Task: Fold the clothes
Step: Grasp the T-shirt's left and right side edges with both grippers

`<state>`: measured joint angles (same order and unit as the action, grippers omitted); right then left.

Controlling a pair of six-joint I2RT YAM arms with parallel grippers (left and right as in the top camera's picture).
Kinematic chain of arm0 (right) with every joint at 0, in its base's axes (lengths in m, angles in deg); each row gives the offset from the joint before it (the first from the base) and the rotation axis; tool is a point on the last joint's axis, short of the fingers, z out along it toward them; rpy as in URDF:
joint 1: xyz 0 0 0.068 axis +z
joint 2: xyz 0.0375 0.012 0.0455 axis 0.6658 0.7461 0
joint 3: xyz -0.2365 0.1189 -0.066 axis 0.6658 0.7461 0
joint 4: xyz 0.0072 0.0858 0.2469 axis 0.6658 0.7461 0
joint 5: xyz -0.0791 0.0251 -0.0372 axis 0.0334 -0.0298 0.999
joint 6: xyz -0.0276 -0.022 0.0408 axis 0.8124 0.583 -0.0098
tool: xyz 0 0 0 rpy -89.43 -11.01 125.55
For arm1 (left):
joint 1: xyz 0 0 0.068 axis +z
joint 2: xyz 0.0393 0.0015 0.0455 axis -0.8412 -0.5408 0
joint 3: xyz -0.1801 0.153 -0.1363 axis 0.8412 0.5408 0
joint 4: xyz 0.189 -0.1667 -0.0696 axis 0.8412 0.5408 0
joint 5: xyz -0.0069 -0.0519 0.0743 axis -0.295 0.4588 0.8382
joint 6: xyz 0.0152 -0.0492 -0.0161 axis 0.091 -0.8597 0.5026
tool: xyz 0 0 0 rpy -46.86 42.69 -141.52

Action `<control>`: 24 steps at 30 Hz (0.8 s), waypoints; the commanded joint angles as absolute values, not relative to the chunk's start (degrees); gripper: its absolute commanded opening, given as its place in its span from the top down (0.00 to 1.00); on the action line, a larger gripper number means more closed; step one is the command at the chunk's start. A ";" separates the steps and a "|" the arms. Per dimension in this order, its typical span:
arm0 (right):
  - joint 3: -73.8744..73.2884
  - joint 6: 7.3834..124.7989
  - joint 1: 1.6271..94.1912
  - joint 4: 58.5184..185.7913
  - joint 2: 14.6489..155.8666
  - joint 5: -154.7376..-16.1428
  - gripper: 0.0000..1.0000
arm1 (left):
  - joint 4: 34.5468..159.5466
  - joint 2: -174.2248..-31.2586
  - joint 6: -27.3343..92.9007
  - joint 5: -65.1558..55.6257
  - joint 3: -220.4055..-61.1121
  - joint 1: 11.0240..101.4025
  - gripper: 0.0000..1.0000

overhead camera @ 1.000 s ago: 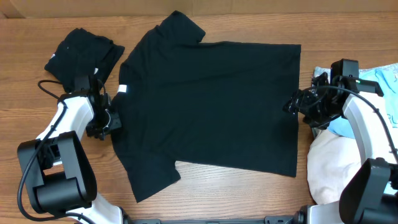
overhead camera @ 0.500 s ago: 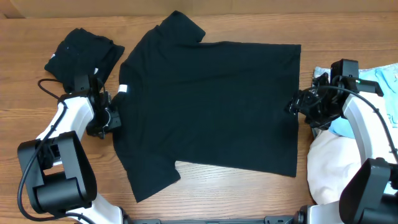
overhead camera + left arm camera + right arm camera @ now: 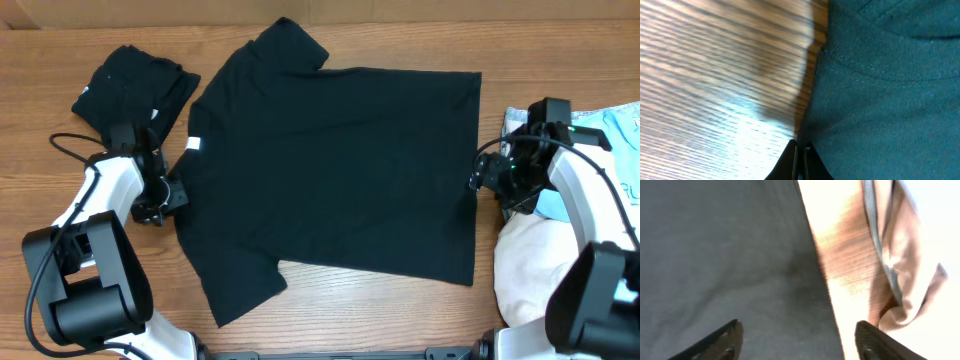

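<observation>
A black T-shirt lies spread flat on the wooden table, its collar with a white label to the left. My left gripper is at the shirt's left edge by the collar. In the left wrist view its jaws are shut on the shirt's edge. My right gripper hovers at the shirt's right edge. In the right wrist view its fingers are wide open and empty, straddling the edge of the shirt.
A folded black garment lies at the back left. A white cloth pile and a light blue garment lie at the right, close to my right arm. Pale cloth shows beside the shirt edge.
My left gripper has moved slightly left, and the shirt has shifted a little left with it. My right gripper has drawn back slightly to the right.
</observation>
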<state>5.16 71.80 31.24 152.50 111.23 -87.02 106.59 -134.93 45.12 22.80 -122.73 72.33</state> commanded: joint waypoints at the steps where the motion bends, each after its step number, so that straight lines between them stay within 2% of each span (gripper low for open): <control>1: 5.40 71.07 31.00 154.27 115.21 -85.74 0.30 | 106.74 -134.82 43.70 22.60 -122.77 72.94 0.96; 5: 5.40 72.80 31.20 154.99 118.64 -89.52 0.34 | 106.72 -134.79 43.74 22.86 -122.77 72.97 0.96; 13: 5.51 72.80 31.20 154.38 119.96 -89.45 0.35 | 106.63 -134.79 43.72 22.82 -122.77 72.97 0.96; 16: 7.46 72.76 31.20 152.61 120.09 -89.49 0.40 | 106.48 -134.82 43.72 22.82 -122.77 72.97 0.96; 24: 13.75 70.99 31.20 146.47 120.06 -90.52 0.41 | 106.08 -134.82 43.72 22.80 -122.77 72.97 0.96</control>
